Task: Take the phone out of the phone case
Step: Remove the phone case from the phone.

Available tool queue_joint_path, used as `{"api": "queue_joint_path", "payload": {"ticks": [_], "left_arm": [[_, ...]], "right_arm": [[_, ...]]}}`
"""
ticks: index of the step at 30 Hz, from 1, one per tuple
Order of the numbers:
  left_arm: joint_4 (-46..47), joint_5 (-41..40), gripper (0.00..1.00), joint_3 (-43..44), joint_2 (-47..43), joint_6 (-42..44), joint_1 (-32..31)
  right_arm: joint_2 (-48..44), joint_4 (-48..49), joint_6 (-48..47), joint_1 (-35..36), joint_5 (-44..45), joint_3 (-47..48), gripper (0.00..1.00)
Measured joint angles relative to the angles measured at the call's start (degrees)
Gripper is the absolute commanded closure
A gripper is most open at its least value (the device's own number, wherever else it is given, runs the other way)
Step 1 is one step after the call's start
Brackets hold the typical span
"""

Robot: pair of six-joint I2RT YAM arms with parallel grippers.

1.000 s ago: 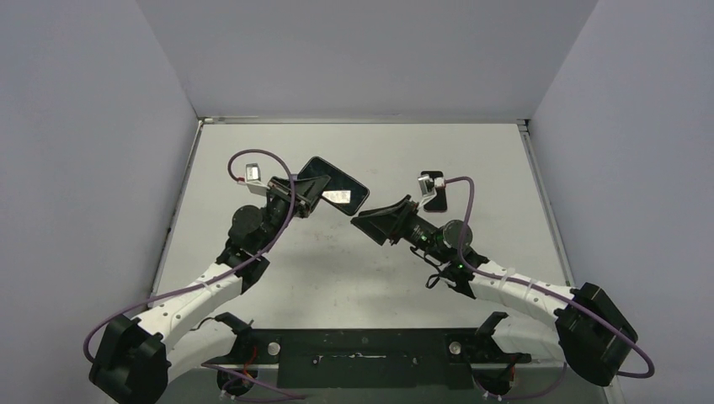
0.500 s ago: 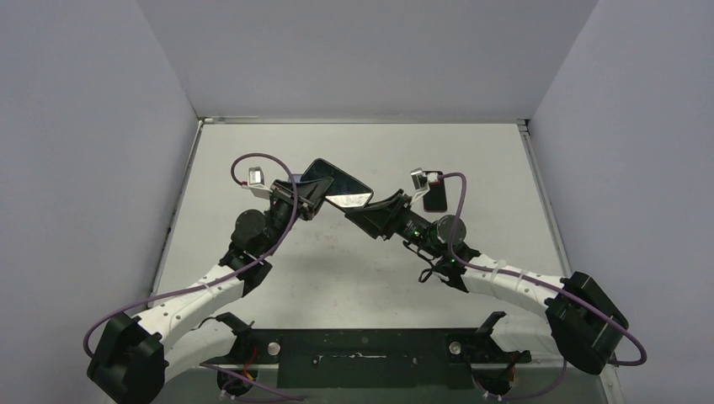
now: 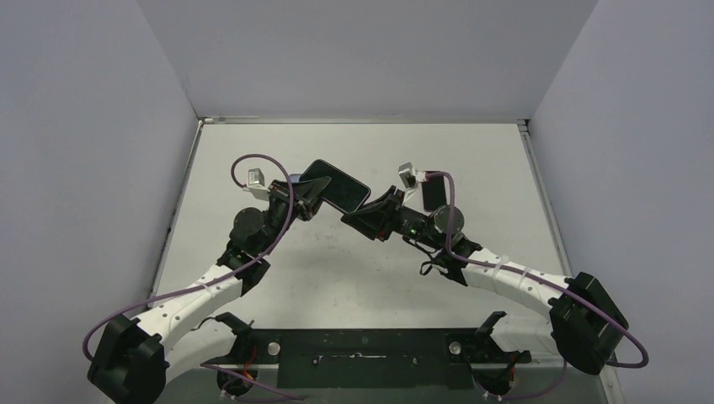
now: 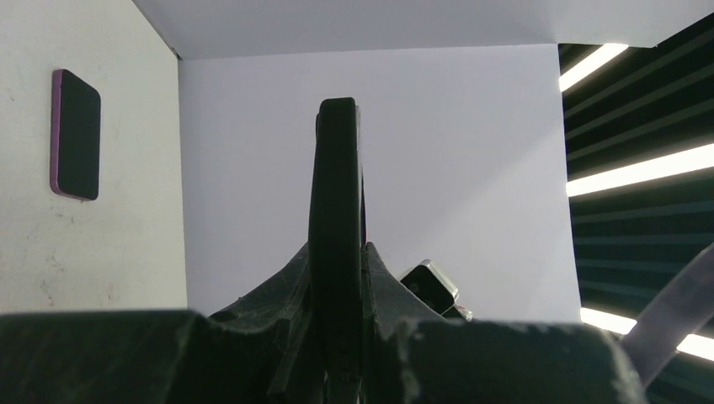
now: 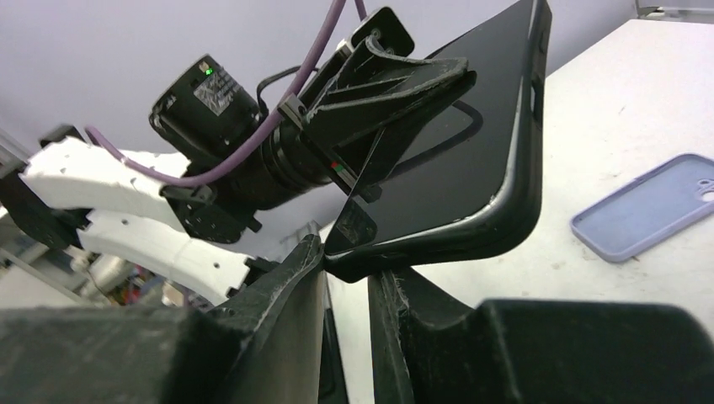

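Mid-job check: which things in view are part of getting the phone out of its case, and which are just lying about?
In the job: phone; black case around it; left gripper holding both off the table; right gripper at a corner of the case.

Lying about: lilac case flat on the table; pink-rimmed phone flat on the table.
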Motion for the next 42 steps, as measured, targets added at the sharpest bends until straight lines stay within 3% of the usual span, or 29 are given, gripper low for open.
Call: {"api": "queue_joint_path", "payload": {"ticks": [9, 18, 25, 29, 32, 37, 42], "left_arm": [[-0.04, 2.71, 1.00, 1.38, 2.05, -1.79, 1.66], [1.40, 5.35, 1.00, 1.53, 6.82, -0.13, 2.80], [0.98, 10.86, 1.00, 2.54, 7.80, 4.35, 5.01], [-1.46, 17.05, 1.00, 4.59, 7.28, 8.63, 7.17], [-2.58, 19.96, 1.00, 5.70, 5.66, 11.74, 8.52], [-3.50, 21.88, 1.00, 5.79, 4.52, 15.04, 9.40], [-6.23, 22.45, 1.00, 5.79, 4.50, 17.55, 9.40]], "right_arm": [[0.04, -9.11, -11.72, -2.51, -5.90, 4.26, 1.00], [2.38, -15.43, -15.12, -6.34, -9.22, 4.42, 0.98], [2.01, -19.47, -14.86, -6.75, -8.76, 4.26, 0.42], [-0.72, -27.21, -15.80, -7.98, -4.83, 4.22, 0.23], [-3.63, -34.27, -15.87, -9.31, -2.01, 3.85, 0.15], [-9.81, -40.85, -12.52, -9.86, -0.98, 3.65, 0.13], [-13.73, -40.68, -3.61, -9.86, -1.05, 3.80, 0.15]]}}
